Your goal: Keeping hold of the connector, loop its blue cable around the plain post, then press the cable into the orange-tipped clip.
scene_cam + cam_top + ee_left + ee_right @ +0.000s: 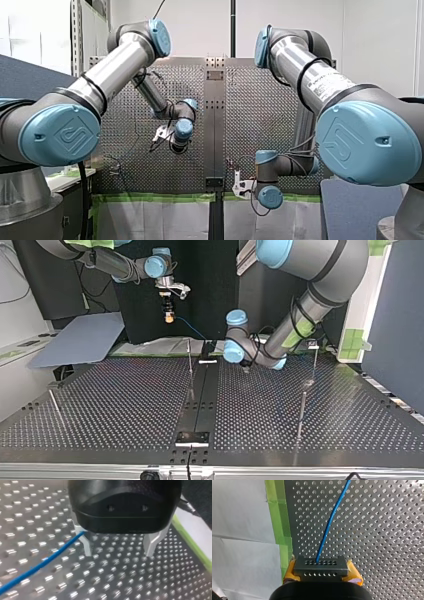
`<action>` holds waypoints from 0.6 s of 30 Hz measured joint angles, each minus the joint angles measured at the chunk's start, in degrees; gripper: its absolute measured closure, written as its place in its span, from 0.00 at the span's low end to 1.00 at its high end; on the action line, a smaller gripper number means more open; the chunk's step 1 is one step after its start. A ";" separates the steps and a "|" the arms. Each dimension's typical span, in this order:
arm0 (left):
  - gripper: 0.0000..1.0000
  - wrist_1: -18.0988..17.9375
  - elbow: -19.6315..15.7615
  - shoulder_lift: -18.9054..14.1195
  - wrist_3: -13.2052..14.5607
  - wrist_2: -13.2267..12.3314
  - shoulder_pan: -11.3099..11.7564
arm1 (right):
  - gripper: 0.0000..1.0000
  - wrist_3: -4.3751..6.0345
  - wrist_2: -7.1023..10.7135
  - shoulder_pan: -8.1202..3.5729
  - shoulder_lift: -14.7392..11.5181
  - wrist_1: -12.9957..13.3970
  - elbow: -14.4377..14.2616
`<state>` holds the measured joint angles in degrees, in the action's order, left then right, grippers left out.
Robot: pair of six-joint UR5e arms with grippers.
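My right gripper (321,569) has its yellow pads shut on a dark grey connector (320,564) with rows of small holes. The blue cable (329,522) leaves the connector's face and runs ahead over the perforated plate. In the top view my right gripper (169,315) hangs high at the back left, and the cable (192,330) slopes down from it toward the table's middle. My left gripper (118,551) hovers low over the plate with its metal fingers open and nothing between them. The cable (45,562) passes just beside one finger. A thin plain post (190,357) stands near the centre rail.
More thin posts stand on the plate at the top view's left (56,407) and right (301,415), and one with a dark top is further back (315,360). A dark rail (200,395) runs down the middle. Green tape (278,517) edges the plate.
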<state>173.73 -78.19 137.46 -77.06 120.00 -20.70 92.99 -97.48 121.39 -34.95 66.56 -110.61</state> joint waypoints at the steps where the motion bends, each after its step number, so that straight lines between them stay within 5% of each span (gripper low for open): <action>1: 0.01 -0.22 0.03 0.41 -0.18 0.01 -0.11 | 1.00 0.00 0.00 0.00 0.00 -0.01 0.00; 18: 0.01 -2.32 0.38 2.63 -2.78 -1.16 -1.04 | 1.00 -0.07 0.01 -0.01 -0.01 0.09 0.00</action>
<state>171.40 -77.81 140.10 -79.84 118.85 -21.73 92.92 -97.48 121.38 -34.96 66.65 -110.61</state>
